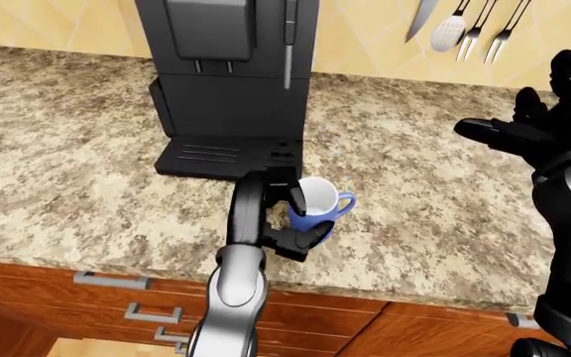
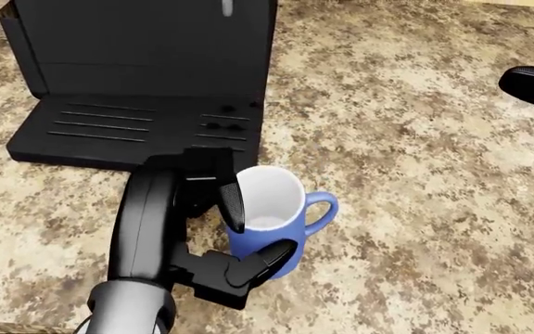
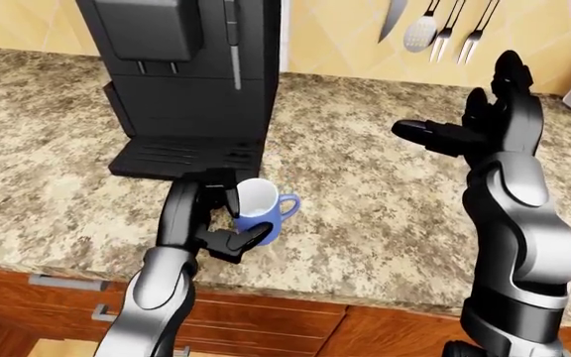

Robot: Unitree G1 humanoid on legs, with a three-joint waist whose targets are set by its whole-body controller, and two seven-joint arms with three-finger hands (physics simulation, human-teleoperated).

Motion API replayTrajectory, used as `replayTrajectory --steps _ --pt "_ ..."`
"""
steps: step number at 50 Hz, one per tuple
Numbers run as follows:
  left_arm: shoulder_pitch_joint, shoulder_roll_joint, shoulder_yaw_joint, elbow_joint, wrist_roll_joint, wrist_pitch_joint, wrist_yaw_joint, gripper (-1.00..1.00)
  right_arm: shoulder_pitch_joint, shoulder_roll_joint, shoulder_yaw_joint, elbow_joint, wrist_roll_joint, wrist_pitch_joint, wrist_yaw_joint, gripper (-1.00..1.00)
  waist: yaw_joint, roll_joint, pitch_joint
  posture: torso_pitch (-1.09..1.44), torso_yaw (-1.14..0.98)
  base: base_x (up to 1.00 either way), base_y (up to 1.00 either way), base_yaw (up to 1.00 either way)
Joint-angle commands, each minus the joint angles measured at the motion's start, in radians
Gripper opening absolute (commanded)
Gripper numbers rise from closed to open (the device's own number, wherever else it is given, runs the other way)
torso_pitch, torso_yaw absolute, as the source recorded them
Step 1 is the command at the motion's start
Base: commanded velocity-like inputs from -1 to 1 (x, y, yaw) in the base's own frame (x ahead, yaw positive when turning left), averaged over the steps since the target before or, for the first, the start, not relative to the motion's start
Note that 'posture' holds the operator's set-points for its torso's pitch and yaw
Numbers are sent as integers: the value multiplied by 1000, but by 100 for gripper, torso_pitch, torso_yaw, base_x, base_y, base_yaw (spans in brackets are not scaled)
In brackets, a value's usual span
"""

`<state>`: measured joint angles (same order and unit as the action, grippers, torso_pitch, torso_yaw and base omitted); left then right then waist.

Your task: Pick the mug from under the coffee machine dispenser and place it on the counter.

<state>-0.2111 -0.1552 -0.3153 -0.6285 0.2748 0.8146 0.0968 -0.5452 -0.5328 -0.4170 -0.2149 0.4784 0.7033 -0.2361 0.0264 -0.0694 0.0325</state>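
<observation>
A blue mug (image 2: 276, 205) with a white inside stands upright on the granite counter (image 2: 434, 209), just below the right corner of the black coffee machine's drip tray (image 2: 137, 129), handle pointing right. The space under the dispenser (image 1: 214, 65) is empty. My left hand (image 2: 253, 233) is shut on the mug: one finger hooks over its left rim and another presses its lower side. My right hand (image 3: 469, 123) is open, fingers spread, raised above the counter at the right, well away from the mug.
The coffee machine (image 1: 231, 82) stands against the yellow wall. A knife (image 1: 420, 18) and several utensils (image 1: 474, 28) hang at the upper right. Wooden drawers with metal handles (image 1: 112, 281) lie under the counter edge.
</observation>
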Motion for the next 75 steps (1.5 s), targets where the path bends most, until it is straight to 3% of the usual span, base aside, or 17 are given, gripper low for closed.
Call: replayTrajectory --steps 1,8,9,10,11,12,13,14,15,23,30,43,48,53,63,71,75 --pt "-13 -8 -12 -18 -10 -10 -13 -100 -27 -19 -13 -31 -1 -29 0 100 -1 -7 -18 0 0 0 0 0" --pt "-12 -7 -17 -22 -8 -1 -22 -100 -33 -25 -16 -31 4 -22 -3 100 0 -8 -19 0 0 0 0 0" --pt "-11 -8 -16 -23 -9 -1 -22 -87 -32 -25 -15 -31 3 -24 -3 100 1 -8 -19 0 0 0 0 0" --pt "-12 -8 -13 -23 -10 -1 -22 -44 -31 -24 -14 -30 2 -25 -3 100 1 -8 -19 0 0 0 0 0" --pt "-12 -8 -14 -25 -9 -1 -22 -37 -31 -24 -14 -33 3 -23 -3 100 1 -8 -19 0 0 0 0 0" --pt "-10 -7 -15 -28 -9 1 -23 -2 -32 -24 -15 -34 4 -22 -3 100 1 -8 -18 0 0 0 0 0" --pt "-9 -8 -14 -28 -12 0 -24 71 -31 -24 -14 -33 3 -24 -2 100 1 -8 -18 0 0 0 0 0" --pt "-8 -8 -14 -28 -12 -1 -23 75 -30 -24 -14 -32 3 -25 -2 100 1 -9 -18 0 0 0 0 0" --pt "-8 -8 -15 -30 -13 0 -23 100 -30 -24 -14 -30 2 -26 -1 100 2 -9 -18 0 0 0 0 0" --pt "-4 -3 -21 -40 -11 2 -26 100 -33 -27 -16 -32 4 -23 -1 100 3 -10 -10 0 0 0 0 0" --pt "-21 0 -12 -54 -3 9 -32 78 -31 -27 -16 -35 5 -21 0 100 -5 -7 -8 0 0 0 0 0" --pt "-137 15 89 -124 2 74 -61 76 -29 -26 -16 -35 2 -22 4 100 -9 -3 -13 0 0 0 0 0" --pt "-204 37 148 -166 -26 120 -84 100 -29 -27 -17 -38 3 -20 3 100 -9 -2 -14 0 0 0 0 0" --pt "-265 71 182 -217 -40 196 -104 100 -32 -30 -18 -39 5 -16 2 100 -8 2 -16 0 0 0 0 0" --pt "-440 180 335 -317 -128 362 -154 100 -40 -36 -18 -34 8 -14 -3 100 -9 12 -12 0 0 0 0 0" --pt "-611 353 549 -227 -290 373 -107 100 -38 -37 -18 -40 9 -11 -4 100 -11 21 -6 0 0 0 0 0" --pt "-661 447 608 -168 -385 352 -56 100 -40 -38 -18 -39 8 -10 -3 100 -14 26 -2 0 0 0 0 0"
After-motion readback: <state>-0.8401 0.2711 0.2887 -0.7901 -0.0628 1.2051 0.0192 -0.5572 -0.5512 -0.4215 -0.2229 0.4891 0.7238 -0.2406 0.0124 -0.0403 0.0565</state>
